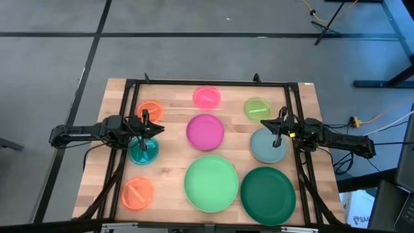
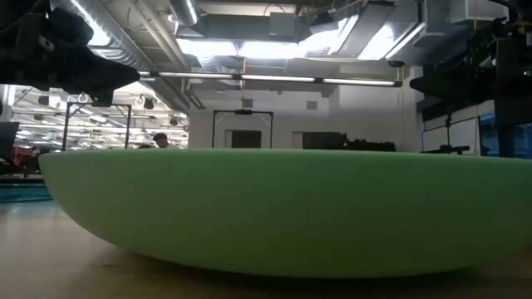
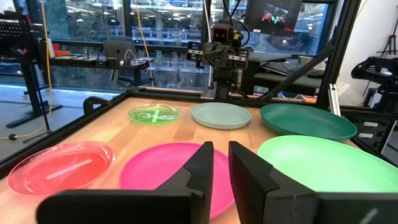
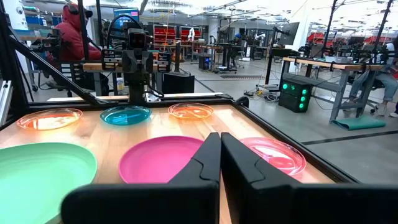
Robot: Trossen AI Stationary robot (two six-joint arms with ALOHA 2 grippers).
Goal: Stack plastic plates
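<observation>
Nine round plates lie flat on the wooden table. In the high view they are pink-red (image 1: 207, 97), lime (image 1: 257, 109), orange (image 1: 150, 110), magenta (image 1: 205, 131), grey-blue (image 1: 268, 146), teal (image 1: 143, 151), a second orange (image 1: 138, 193), large mint (image 1: 211, 182) and large dark green (image 1: 268, 191). My left gripper (image 1: 158, 129) hovers over the teal plate's far side, fingers together but for a narrow slit (image 3: 221, 155), holding nothing. My right gripper (image 1: 268, 126) hovers over the grey-blue plate's far edge, shut and empty (image 4: 220, 146). The mint plate (image 2: 283, 208) fills the low view.
A black frame (image 1: 207, 83) runs around the table's far edge and sides. Bare wood shows between the plates and along the near-left part (image 1: 165, 171). A person in red (image 4: 71, 28) sits beyond the table's left side.
</observation>
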